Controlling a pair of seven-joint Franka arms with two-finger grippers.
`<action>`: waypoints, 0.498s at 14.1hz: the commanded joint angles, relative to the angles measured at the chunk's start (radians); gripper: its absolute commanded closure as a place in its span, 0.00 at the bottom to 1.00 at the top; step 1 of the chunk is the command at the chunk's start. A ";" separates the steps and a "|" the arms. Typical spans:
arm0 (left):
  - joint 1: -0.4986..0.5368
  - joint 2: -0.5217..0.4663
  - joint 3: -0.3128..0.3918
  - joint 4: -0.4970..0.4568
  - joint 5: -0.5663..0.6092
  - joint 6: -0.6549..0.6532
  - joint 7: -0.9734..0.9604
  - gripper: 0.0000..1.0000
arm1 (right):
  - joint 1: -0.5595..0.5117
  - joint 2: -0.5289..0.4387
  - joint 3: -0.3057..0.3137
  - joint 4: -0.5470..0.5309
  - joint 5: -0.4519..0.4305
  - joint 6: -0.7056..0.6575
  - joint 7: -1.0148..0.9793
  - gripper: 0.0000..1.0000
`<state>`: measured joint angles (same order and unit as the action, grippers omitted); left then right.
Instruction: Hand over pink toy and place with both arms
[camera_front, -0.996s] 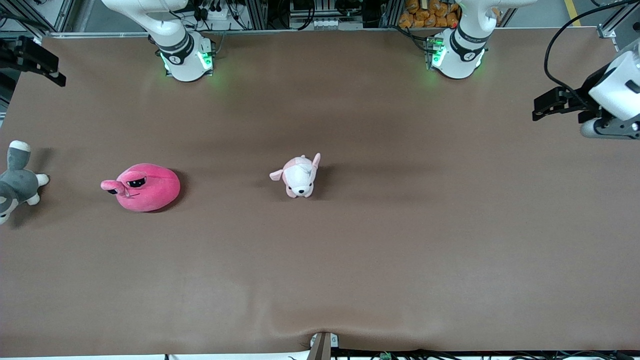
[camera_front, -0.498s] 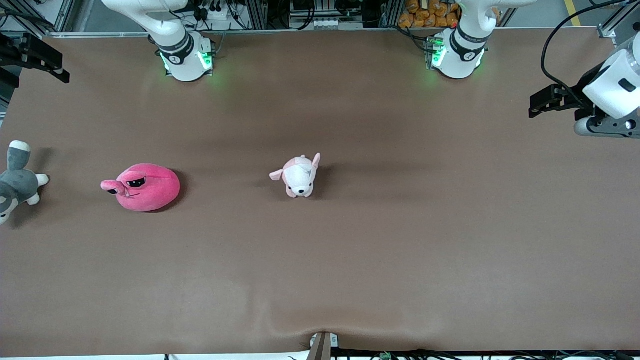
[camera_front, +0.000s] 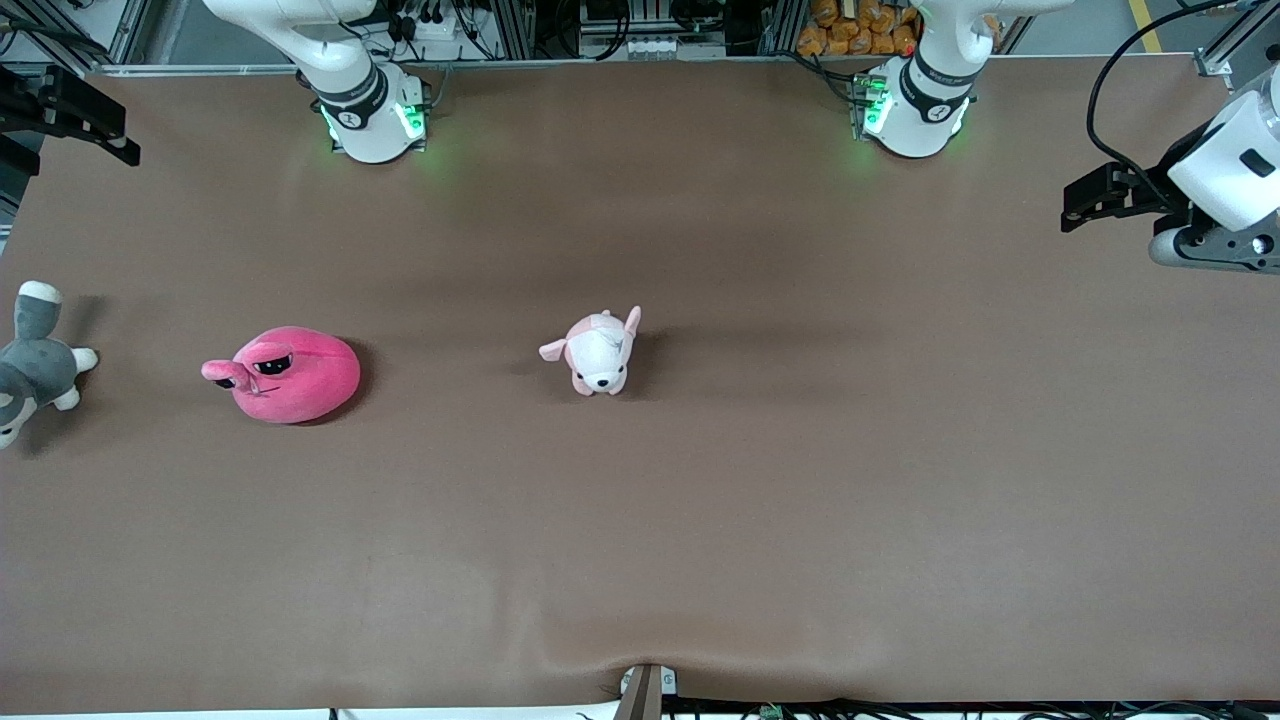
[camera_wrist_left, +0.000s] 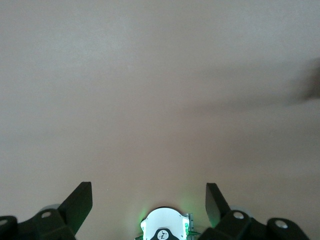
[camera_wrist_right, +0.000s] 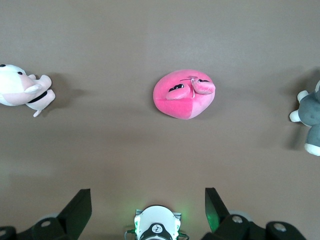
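My left gripper hangs open, fingers spread wide, over bare brown table at the left arm's end, nothing between them. My right gripper is open too, empty, up over the table at the right arm's end, looking down at the toys.

The round hot-pink plush blob toy with black slanted eyes lies on the table below my right gripper, apart from it, not held. Also seen in the right wrist view.

The small pale pink-and-white puppy plush stands near mid-table, well apart from the pink blob, toward my left arm's end from it, between my two grippers. The grey-and-white plush lies at the table edge at the right arm's end, beside the blob but not touching.

Writing: small round logo marks on both white arm bases, too small to read. Green lights glow at both bases. No other labels legible.
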<state>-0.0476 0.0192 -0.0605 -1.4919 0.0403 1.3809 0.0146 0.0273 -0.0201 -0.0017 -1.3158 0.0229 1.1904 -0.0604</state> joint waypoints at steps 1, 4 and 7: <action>0.008 -0.018 -0.009 0.004 0.055 -0.006 0.019 0.00 | 0.002 -0.004 -0.008 0.003 0.017 -0.008 -0.007 0.00; 0.002 -0.015 -0.010 0.004 0.055 0.009 0.018 0.00 | 0.002 -0.004 -0.008 0.003 0.019 -0.009 -0.007 0.00; 0.003 -0.018 -0.012 0.004 0.038 0.038 -0.005 0.00 | 0.005 -0.003 -0.006 0.004 0.017 -0.008 -0.009 0.00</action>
<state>-0.0484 0.0151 -0.0639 -1.4915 0.0741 1.4001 0.0153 0.0273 -0.0201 -0.0019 -1.3159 0.0248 1.1902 -0.0606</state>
